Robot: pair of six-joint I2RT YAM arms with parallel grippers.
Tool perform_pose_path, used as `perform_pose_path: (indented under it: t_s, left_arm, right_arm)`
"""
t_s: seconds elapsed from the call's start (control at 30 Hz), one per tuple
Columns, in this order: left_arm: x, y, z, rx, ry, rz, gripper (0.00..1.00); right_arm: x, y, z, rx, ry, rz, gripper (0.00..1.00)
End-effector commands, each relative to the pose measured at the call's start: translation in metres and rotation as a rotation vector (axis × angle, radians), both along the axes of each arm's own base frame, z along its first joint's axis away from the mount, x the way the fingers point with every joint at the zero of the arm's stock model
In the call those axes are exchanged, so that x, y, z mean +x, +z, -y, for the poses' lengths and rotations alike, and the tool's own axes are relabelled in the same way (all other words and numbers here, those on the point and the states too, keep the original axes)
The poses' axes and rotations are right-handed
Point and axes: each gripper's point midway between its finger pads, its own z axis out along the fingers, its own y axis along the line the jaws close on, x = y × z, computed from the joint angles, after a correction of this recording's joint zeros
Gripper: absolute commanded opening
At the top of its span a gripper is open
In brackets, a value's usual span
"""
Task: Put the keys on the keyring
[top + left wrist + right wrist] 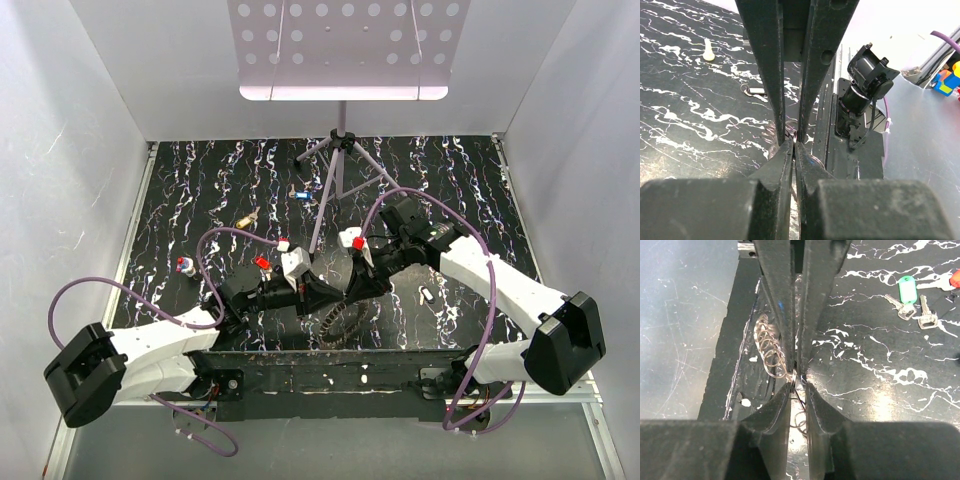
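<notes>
Right, the step in hand looks like a re-grip of the keyring (771, 352) btwn the two arms. We'd do it this way: L side holds firm and level w/o twisting, R side goes slow and straight so the coils don't spring or drop, and only one pincer changes hold at a time.

The left gripper (792, 137) has its jaws pressed together, pinching a small glinting loop of metal at the tips, prob. part of the ring. The ring itself sits mid-scene by the near table edge, under the spot where both arms meet. In the R wrist view its coils lie just left of, and against, one finger.

On the right gripper (797, 371) a thin slit shows btwn the fingers. We can't tell whether it grips anything.

Loose keys lie on the table (480, 200): a brass key (245, 218), a blue key (303, 195) farther back, and a green key (907, 288) near a silver key (926, 316).
</notes>
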Motion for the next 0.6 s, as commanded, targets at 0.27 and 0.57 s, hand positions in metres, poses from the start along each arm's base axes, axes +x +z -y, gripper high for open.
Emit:
perform_pose_path:
  t_s: [0.27, 0.57]
  left_arm:
    - [0.007, 0.003, -0.006, -0.023, 0.068, -0.003, 0.0]
    - [0.005, 0.01, -0.01, -0.094, 0.084, -0.03, 0.0]
  right_arm:
    - [0.019, -0.001, 0.005, -0.021, -0.131, -0.036, 0.32]
    - [0.006, 0.025, 0.007, 0.082, -0.063, -0.078, 0.4]
